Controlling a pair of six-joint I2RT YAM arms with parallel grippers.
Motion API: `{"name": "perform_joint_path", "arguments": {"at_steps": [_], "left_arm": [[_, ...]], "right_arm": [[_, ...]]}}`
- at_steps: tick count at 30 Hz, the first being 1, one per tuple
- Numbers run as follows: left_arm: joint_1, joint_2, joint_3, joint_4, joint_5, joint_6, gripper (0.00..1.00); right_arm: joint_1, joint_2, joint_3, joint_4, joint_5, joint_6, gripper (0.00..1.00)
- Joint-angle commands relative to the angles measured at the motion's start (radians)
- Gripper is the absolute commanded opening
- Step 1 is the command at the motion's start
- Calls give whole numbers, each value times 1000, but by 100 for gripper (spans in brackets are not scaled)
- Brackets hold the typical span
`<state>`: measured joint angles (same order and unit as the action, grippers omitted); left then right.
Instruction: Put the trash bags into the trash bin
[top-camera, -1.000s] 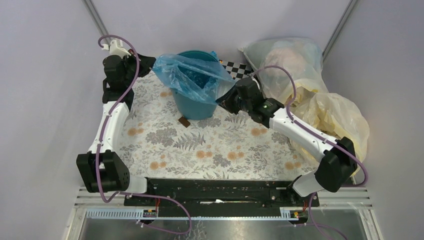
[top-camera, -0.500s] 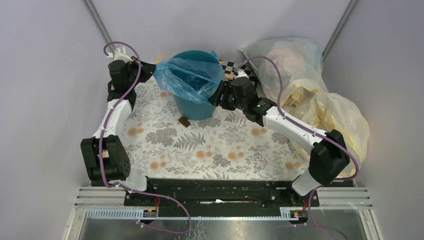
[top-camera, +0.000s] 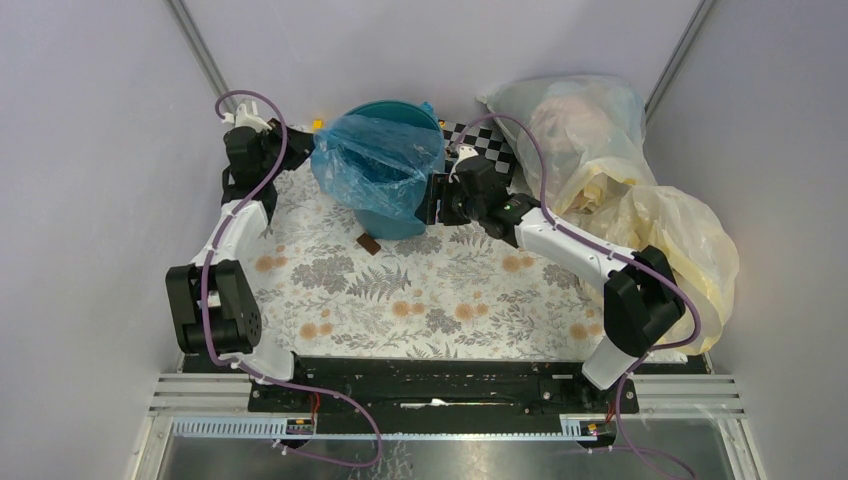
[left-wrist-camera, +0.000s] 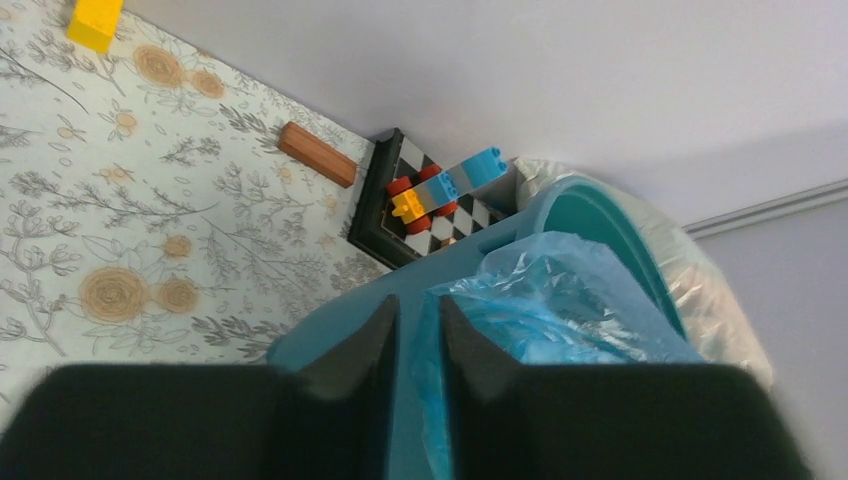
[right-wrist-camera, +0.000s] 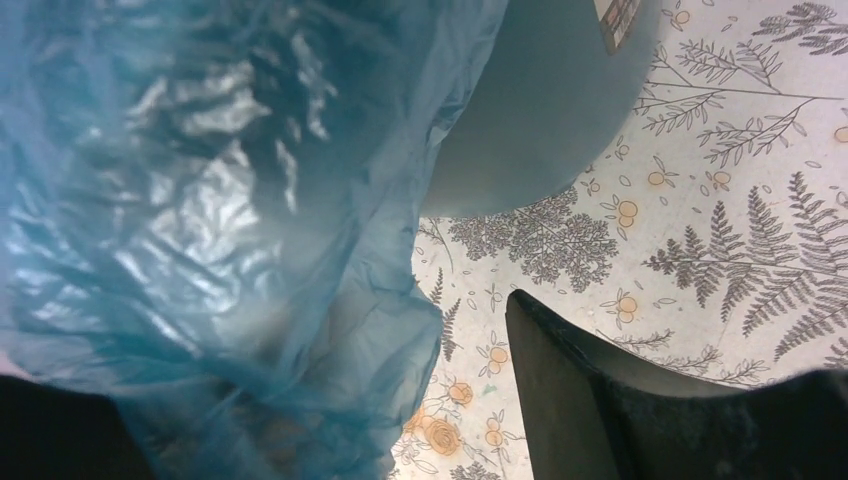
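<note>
The teal trash bin (top-camera: 396, 219) stands at the back of the flowered cloth. The crinkly blue trash bag (top-camera: 378, 164) lies over its mouth and hangs down its front and right wall. My left gripper (top-camera: 298, 138) is at the bin's left rim. In the left wrist view my left gripper (left-wrist-camera: 418, 312) is nearly closed, with the bag's edge (left-wrist-camera: 560, 300) loose by its fingers beside the bin wall (left-wrist-camera: 330, 335). My right gripper (top-camera: 433, 201) is at the bin's right side. In the right wrist view one finger (right-wrist-camera: 560, 380) stands well apart from the hanging bag (right-wrist-camera: 220, 220), and the other finger is hidden behind the plastic.
A large clear stuffed bag (top-camera: 570, 118) and pale-yellow bags (top-camera: 672, 240) fill the back right. A checkerboard (top-camera: 482, 140) with toy bricks (left-wrist-camera: 440, 190) lies behind the bin. A small brown block (top-camera: 368, 244) lies in front of it. A yellow brick (left-wrist-camera: 95, 22) and a wooden block (left-wrist-camera: 317, 154) lie behind.
Both grippers have moved down beside the bin, the left at its left rim and the right at its right wall. The stretched bag has come down over the bin's mouth.
</note>
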<state>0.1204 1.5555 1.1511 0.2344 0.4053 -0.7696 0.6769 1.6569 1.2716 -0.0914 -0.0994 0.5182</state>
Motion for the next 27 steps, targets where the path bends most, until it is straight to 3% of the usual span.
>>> {"name": "perform_joint_path", "arguments": {"at_steps": [1, 3, 9, 20, 27], "left_arm": [[4, -37, 30, 21, 8, 21, 37], [3, -63, 46, -10, -2, 26, 57], [4, -193, 82, -161, -112, 10, 98], [3, -449, 90, -507, -386, -44, 99], [-1, -496, 51, -498, 12, -63, 99]], "right_arm": [[-9, -42, 29, 5, -4, -87, 67], [-9, -53, 26, 11, -8, -99, 68], [-9, -57, 48, 9, -21, -114, 70], [-9, -40, 68, 9, -30, -114, 74], [-11, -45, 71, 10, -29, -122, 75]]}}
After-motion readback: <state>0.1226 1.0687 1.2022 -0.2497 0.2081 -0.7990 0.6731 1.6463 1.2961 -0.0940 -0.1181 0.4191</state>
